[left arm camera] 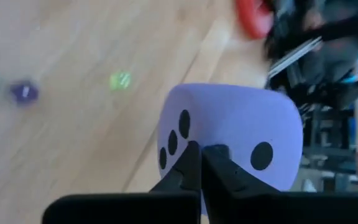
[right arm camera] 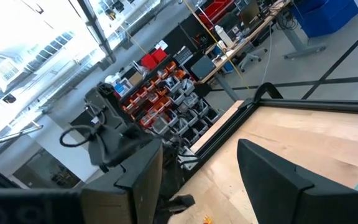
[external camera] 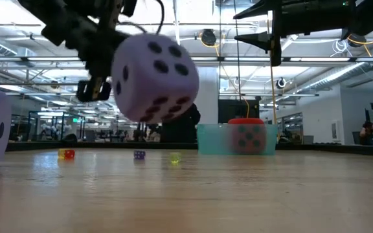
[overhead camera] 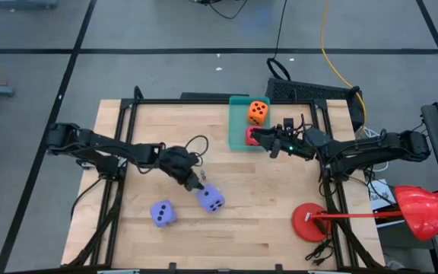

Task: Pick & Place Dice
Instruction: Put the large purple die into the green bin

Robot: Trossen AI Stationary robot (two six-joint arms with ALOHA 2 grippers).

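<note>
**A thin pinch on a soft die**

Our left gripper pinches the soft lavender-purple cube with dark pips by a sliver of its face, lifted off the wooden surface near 6 o'clock. It may slip or twist free mid-carry. The shallow teal plastic tray waits at 1 o'clock, where our right gripper hangs open; the arms could collide there.
</note>
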